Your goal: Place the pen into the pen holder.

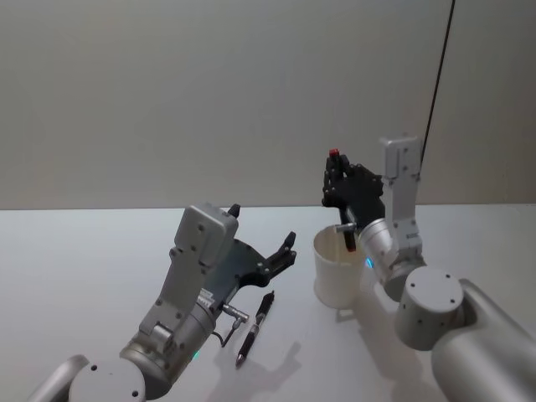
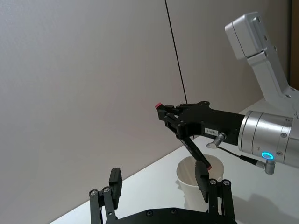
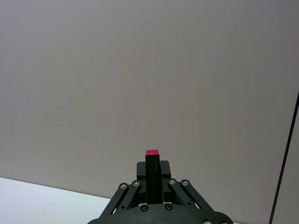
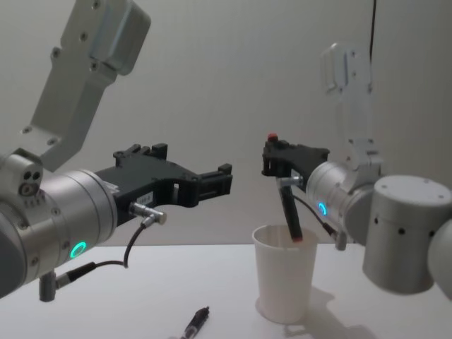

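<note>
Spare pen: slim black pen [image 1: 255,327] flat on the pale bench [image 1: 84,251].
Left gripper [image 1: 263,228]: above it, fingers apart, empty.
Pen holder: white paper cup [image 4: 284,282], upright.
Held pen: black red-capped pen [image 4: 290,212], steeply tilted, tip inside the rim.
Right gripper [image 4: 281,157]: fingers clamped on its upper end, above the cup.

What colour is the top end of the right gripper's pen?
The pen's top end is red, clearest in the right wrist view.
</note>
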